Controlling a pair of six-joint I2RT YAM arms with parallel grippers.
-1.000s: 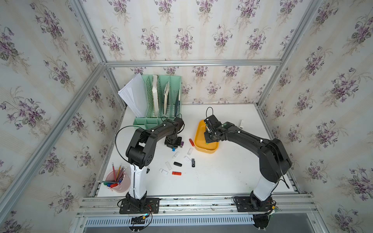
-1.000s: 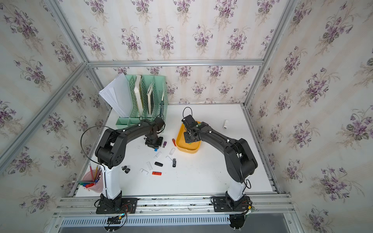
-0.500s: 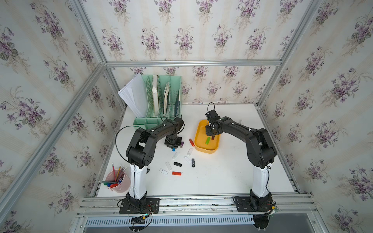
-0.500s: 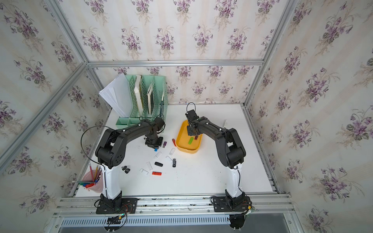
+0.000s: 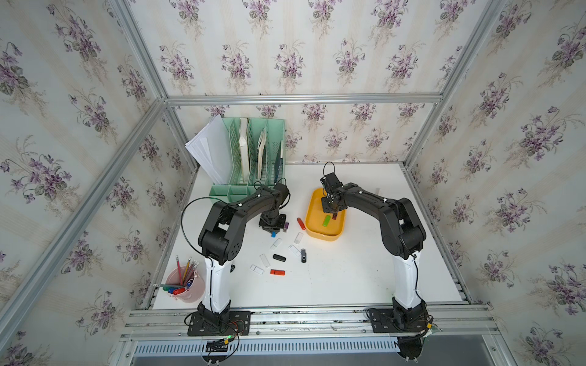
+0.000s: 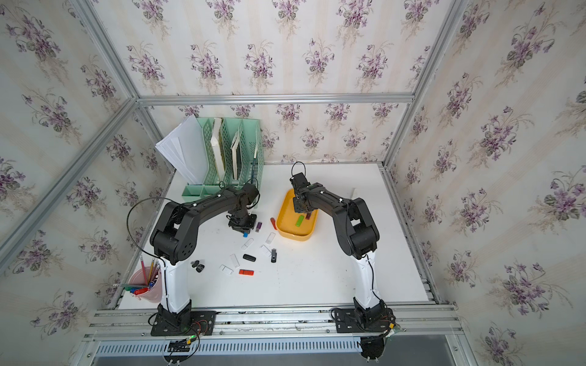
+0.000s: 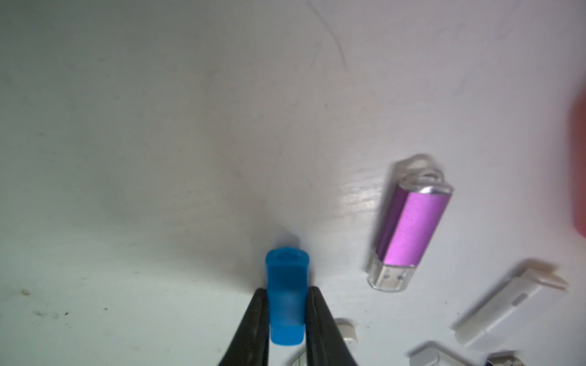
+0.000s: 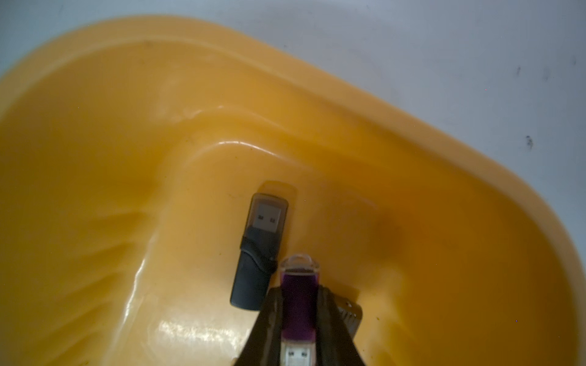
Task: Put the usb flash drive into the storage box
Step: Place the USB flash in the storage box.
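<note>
Ringing the white table (image 5: 348, 279), floral walls (image 5: 317, 47) are seen; centre-frame, a dark-purple drive (image 8: 298, 312) is clamped by the right gripper (image 8: 298, 290) over the storage box (image 8: 126, 142), and a blue drive (image 7: 287, 304) by the left gripper (image 7: 287, 289).

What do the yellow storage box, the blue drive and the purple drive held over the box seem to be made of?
The storage box: likely moulded plastic, glossy, slightly translucent; soft highlights on rounded walls.
The blue flash drive: apparently matte plastic; even colour, no glints.
The purple flash drive: body unclear, metal or plastic; clear plastic ends, the plug visible through one.
</note>
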